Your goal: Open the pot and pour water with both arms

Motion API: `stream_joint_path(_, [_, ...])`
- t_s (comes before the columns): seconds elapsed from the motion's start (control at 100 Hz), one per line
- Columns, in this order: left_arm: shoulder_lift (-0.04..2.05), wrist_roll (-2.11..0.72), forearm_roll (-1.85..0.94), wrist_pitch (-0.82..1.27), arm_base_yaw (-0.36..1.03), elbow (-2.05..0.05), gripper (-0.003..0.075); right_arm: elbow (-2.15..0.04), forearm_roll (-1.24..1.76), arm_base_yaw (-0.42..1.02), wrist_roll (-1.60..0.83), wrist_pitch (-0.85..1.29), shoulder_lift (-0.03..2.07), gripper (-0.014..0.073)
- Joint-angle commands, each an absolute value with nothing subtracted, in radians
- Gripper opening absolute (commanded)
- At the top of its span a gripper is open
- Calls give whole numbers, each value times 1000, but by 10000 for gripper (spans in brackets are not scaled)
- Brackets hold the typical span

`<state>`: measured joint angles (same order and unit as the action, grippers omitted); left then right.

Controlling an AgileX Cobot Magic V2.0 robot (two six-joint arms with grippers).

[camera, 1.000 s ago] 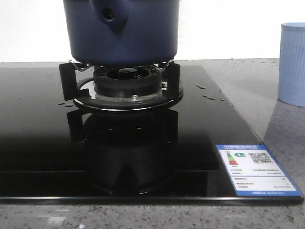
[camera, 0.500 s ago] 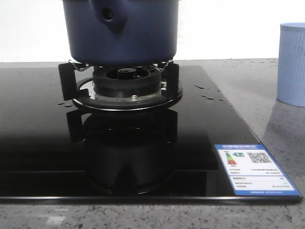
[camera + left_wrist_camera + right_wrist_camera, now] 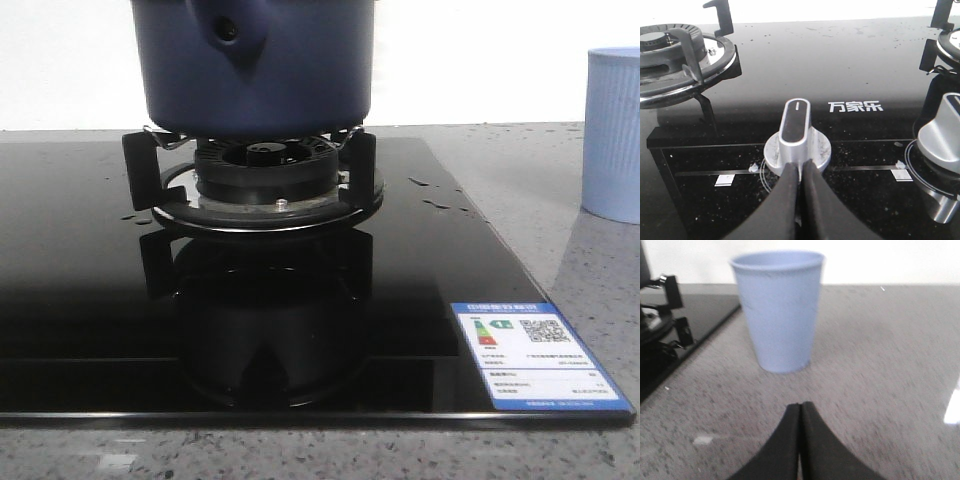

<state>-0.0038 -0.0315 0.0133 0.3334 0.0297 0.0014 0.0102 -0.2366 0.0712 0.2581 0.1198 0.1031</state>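
Navy pot unmoved on burner

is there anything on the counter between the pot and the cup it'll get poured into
Nothing visible. In the front view the pot sits on the burner stand, and the pale-blue cup stands off the glass cooktop on the stone counter. Only a few water droplets lie between them.

surface: grey speckled countertop | on it: black glass cooktop; pale-blue cup upright, beside cooktop
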Motion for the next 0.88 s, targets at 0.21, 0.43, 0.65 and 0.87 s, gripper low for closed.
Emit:
stream_joint_path(0.21, [-30, -19, 0, 288, 27, 34, -19, 36, -183, 61, 164, 314, -24, -74])
stream_joint_path(0.43, [-30, -19, 0, 288, 27, 34, -19, 36, -183, 61, 164, 319, -26, -74])
stream_joint_path(0.65, [-30, -19, 0, 288, 27, 34, -19, 36, -183, 61, 164, 319, -26, -74])
stream_joint_path(0.87, [-30, -19, 0, 288, 27, 34, -19, 36, -183, 61, 164, 319, -26, -74])
